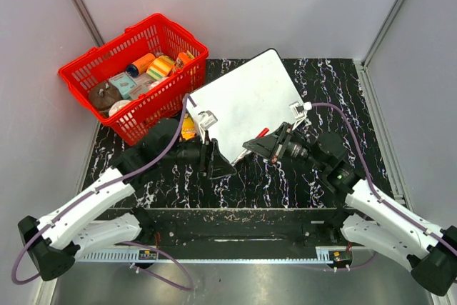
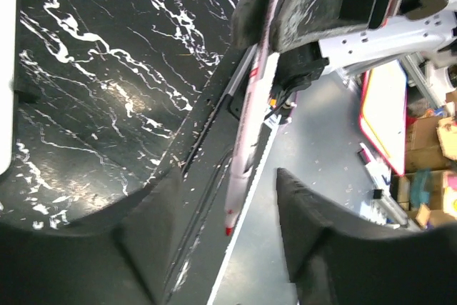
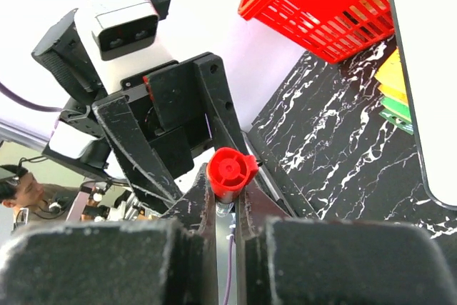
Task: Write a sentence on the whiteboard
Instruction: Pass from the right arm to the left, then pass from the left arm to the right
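When viewed from above: left gripper (image 1: 223, 163) and right gripper (image 1: 258, 146) tip to tip over table (image 1: 300, 183). Pen (image 1: 263, 133) clamped in right jaws, red end up. Left jaws parted, gripping nothing. Whiteboard (image 1: 246, 98) flat on table just beyond both grippers, near corner close to right fingers, face plain white. Basket (image 1: 150, 108) beyond left gripper and off to its left, just beside whiteboard's edge.

Left wrist cam: own fingers spread wide at bottom of frame, pen's red tip in gap between them, touching neither. White barrel slanting away up to right gripper's black fingers, pinched there.

Right wrist cam: own fingers shut narrow on pen, round red cap end poking out just past tips. Left gripper dead ahead, facing back, jaws apart. Whiteboard ahead and right of fingers, rounded corner down on table. Basket further ahead, past whiteboard.
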{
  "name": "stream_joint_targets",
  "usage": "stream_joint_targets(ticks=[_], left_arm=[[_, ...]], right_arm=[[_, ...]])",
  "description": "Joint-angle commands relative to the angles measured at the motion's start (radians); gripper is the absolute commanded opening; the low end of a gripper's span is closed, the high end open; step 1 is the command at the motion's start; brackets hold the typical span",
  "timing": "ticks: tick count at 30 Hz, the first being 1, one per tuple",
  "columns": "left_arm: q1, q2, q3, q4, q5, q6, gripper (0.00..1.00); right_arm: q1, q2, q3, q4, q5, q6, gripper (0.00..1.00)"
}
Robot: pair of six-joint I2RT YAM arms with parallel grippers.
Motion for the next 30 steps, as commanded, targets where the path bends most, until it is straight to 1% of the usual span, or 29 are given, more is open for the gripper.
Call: stream_joint_targets(ticks=[1,2,3,4,5,7,9,10,11,13,14,15,17,19,22,23,27,30], left_arm=[[0.002,0.029,0.004,0.107,0.062,-0.028,0.49],[0.002,0.041,0.006,0.115,0.067,-0.028,0.40],[0.002,0.046,0.007,0.119,0.076,-0.028,0.28],[0.002,0.050,0.010,0.121,0.077,-0.028,0.05],[0.003,0.052,0.012,0.127,0.073,-0.031,0.00],[0.002,0.046,0.006,0.136,0.059,-0.035,0.00],[0.002,0.030,0.004,0.138,0.022,-0.040,0.00],[0.003,0.021,0.007,0.126,0.006,-0.040,0.00],[0.005,0.006,0.016,0.118,-0.011,-0.032,0.00],[0.003,-0.008,0.035,0.092,-0.025,-0.022,0.00],[0.003,-0.020,0.041,0.087,-0.031,-0.014,0.00],[0.005,-0.028,0.064,0.075,-0.036,-0.008,0.00],[0.006,-0.040,0.075,0.044,-0.032,0.006,0.00],[0.006,-0.043,0.093,0.023,-0.009,0.020,0.00],[0.006,-0.043,0.099,0.020,0.091,0.049,0.00],[0.006,-0.043,0.099,0.021,0.143,0.063,0.00],[0.006,-0.048,0.105,0.021,0.218,0.086,0.00],[0.006,-0.053,0.107,0.047,0.266,0.086,0.00]], right_arm=[[0.007,0.013,-0.005,-0.007,0.043,0.003,0.00],[0.007,0.010,-0.007,-0.011,0.058,0.004,0.00],[0.007,0.002,-0.010,-0.010,0.064,0.009,0.00],[0.007,-0.003,-0.011,-0.010,0.069,0.007,0.00],[0.007,-0.006,-0.008,-0.022,0.080,0.007,0.00],[0.007,-0.017,-0.002,-0.033,0.083,0.000,0.00],[0.006,-0.024,-0.001,-0.042,0.069,-0.011,0.25],[0.007,-0.027,0.005,-0.049,0.060,-0.014,0.54],[0.007,-0.039,0.007,-0.066,0.054,-0.019,0.67],[0.006,-0.056,0.013,-0.101,0.051,-0.037,0.85],[0.006,-0.082,0.016,-0.149,0.051,-0.046,0.95],[0.006,-0.098,0.018,-0.173,0.055,-0.065,1.00],[0.007,-0.148,0.021,-0.241,0.074,-0.088,1.00],[0.007,-0.177,0.021,-0.266,0.069,-0.120,1.00],[0.007,-0.210,0.037,-0.267,0.025,-0.142,1.00],[0.007,-0.205,0.045,-0.261,-0.013,-0.145,1.00],[0.006,-0.161,0.079,-0.214,-0.126,-0.145,1.00],[0.006,-0.124,0.088,-0.131,-0.185,-0.102,0.93]])
